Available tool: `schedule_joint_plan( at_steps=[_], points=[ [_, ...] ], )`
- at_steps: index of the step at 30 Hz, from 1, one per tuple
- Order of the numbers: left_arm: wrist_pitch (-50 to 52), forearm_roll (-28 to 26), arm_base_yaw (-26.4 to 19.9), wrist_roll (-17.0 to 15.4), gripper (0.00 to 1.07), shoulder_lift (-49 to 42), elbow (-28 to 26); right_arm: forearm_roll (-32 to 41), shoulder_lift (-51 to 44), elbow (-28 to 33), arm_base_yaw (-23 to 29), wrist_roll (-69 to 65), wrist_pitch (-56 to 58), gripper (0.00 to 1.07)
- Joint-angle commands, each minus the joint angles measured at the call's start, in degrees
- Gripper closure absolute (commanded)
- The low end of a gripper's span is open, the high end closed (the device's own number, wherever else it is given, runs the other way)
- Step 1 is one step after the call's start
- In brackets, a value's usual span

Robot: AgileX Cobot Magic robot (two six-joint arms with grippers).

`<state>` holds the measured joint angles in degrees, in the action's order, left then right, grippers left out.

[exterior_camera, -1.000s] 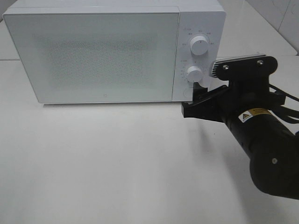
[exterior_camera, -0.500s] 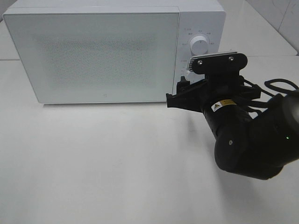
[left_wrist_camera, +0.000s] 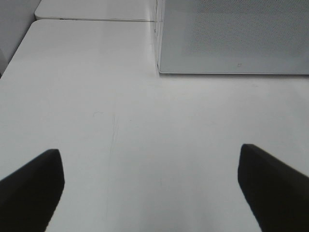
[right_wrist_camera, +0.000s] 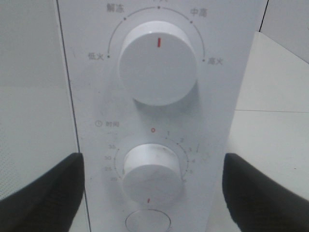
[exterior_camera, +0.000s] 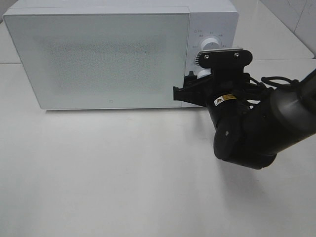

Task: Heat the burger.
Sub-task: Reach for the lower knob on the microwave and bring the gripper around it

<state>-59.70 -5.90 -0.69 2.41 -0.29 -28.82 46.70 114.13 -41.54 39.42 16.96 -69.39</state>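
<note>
The burger is out of view. The white microwave (exterior_camera: 98,59) stands at the back of the table with its frosted door shut. My right gripper (exterior_camera: 190,89) hovers right in front of the control panel. In the right wrist view the right gripper (right_wrist_camera: 152,188) is open, with one dark finger on each side of the lower timer knob (right_wrist_camera: 152,171) and touching nothing. The upper power knob (right_wrist_camera: 158,63) has its red mark pointing straight up. My left gripper (left_wrist_camera: 152,193) hangs open over the bare table, holding nothing.
A round button (right_wrist_camera: 147,222) sits below the timer knob. The microwave's front corner (left_wrist_camera: 159,67) shows ahead of the left gripper. The white table (exterior_camera: 98,173) stretches in front of the microwave. The right arm's bulky black body (exterior_camera: 256,128) fills the right side.
The right arm has swung left and in toward the control panel, now covering the lower knob in the exterior view. Both grippers stay open.
</note>
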Motion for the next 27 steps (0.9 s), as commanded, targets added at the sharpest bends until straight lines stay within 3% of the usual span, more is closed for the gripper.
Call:
schedule_joint_plan(
  at_steps=[1, 9, 20, 26, 27],
  points=[
    [0.29, -0.23, -0.06, 0.11, 0.17, -1.38, 0.23, -1.83, 1.38, -2.01, -0.57, -1.09, 0.52, 0.31],
    [0.29, -0.23, -0.06, 0.11, 0.17, -1.38, 0.23, -3.04, 4.93, -5.50, -3.21, -1.89, 1.38, 0.31],
    [0.29, -0.23, -0.06, 0.11, 0.17, -1.38, 0.23, -3.27, 5.44, -5.96, -3.90, -2.58, 0.86, 0.33],
    [0.29, -0.23, -0.06, 0.11, 0.17, -1.38, 0.23, -3.27, 5.44, -5.96, -3.90, -2.58, -0.34, 0.43],
    [0.29, -0.23, -0.06, 0.11, 0.17, -1.38, 0.23, -3.27, 5.44, -5.96, -3.90, -2.58, -0.86, 0.53]
  ],
)
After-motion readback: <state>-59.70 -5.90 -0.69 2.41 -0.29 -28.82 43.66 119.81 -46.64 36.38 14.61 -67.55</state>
